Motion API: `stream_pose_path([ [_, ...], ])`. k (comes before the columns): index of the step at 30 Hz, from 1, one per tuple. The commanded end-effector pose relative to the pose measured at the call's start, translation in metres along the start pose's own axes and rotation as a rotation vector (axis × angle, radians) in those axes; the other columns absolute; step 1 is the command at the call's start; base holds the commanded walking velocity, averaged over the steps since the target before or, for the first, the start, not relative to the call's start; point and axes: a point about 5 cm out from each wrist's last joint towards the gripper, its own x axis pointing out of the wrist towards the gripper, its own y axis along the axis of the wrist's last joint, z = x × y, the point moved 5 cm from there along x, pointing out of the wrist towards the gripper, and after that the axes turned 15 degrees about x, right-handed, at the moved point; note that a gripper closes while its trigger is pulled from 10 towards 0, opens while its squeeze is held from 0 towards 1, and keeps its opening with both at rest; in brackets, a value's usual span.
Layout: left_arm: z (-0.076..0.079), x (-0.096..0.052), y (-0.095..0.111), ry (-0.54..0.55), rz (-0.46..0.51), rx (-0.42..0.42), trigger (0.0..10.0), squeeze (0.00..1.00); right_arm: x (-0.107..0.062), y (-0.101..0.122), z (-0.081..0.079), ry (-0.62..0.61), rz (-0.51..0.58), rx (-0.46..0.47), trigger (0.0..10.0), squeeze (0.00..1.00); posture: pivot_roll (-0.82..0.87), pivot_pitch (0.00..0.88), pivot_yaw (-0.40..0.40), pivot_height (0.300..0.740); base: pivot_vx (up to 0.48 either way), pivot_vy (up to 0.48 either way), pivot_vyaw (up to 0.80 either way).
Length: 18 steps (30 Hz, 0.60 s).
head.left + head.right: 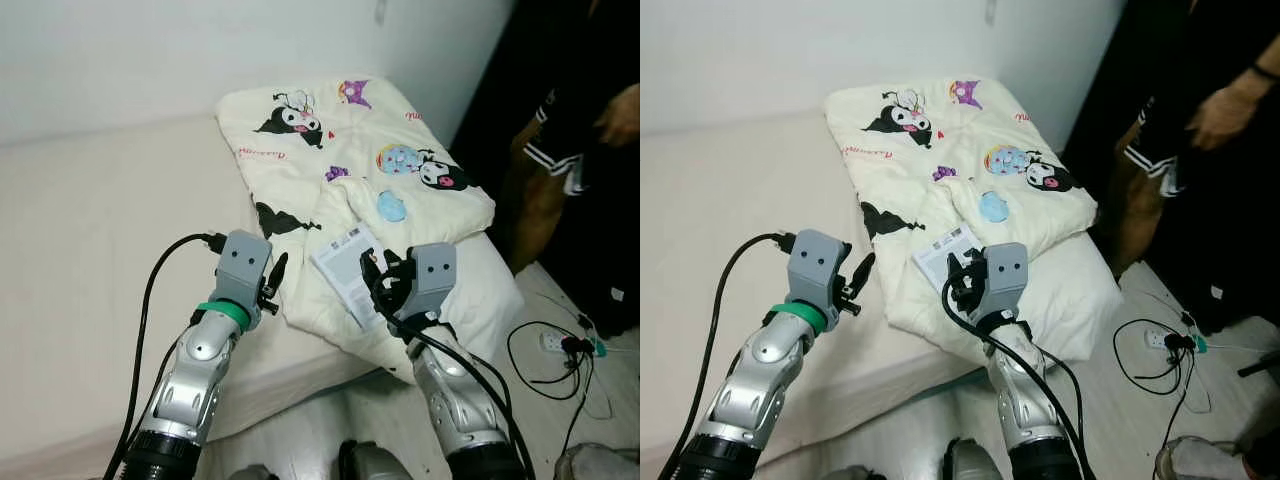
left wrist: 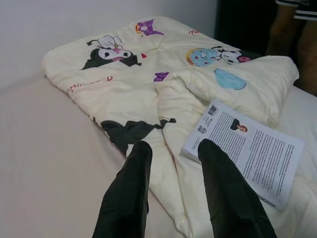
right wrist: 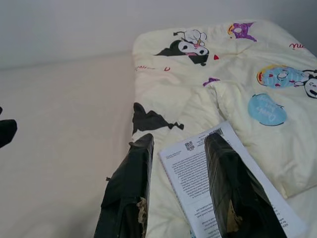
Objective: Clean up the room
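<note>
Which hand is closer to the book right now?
The right hand: its open fingers hover over the book's near end, while the left hand, also open, sits off to the book's left over the quilt's edge.

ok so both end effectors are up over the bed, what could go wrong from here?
The book lies flat on the soft quilt, so the open right end effector may pinch fabric with it. A person stands beside the bed within possible arm swing. Floor cables could snag the feet.
</note>
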Motion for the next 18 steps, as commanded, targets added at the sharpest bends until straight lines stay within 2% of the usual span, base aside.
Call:
stream_pose_path([
  [1,0.004,-0.0008,-0.0072,-0.01,-0.022,0.0,10.0,0.0,-0.0012,-0.0042,0.0017,-0.011,-0.01,0.007,10.0,0.0,-0.1,0.103,0.048,0.635,0.0,0.0,0.0],
  [18,0.0043,0.0003,-0.0063,-0.016,-0.016,0.009,10.0,0.0,0.0014,-0.0003,0.0071,-0.021,0.001,0.016,10.0,0.0,-0.1,0.096,0.055,0.575,0.0,0.0,0.0],
])
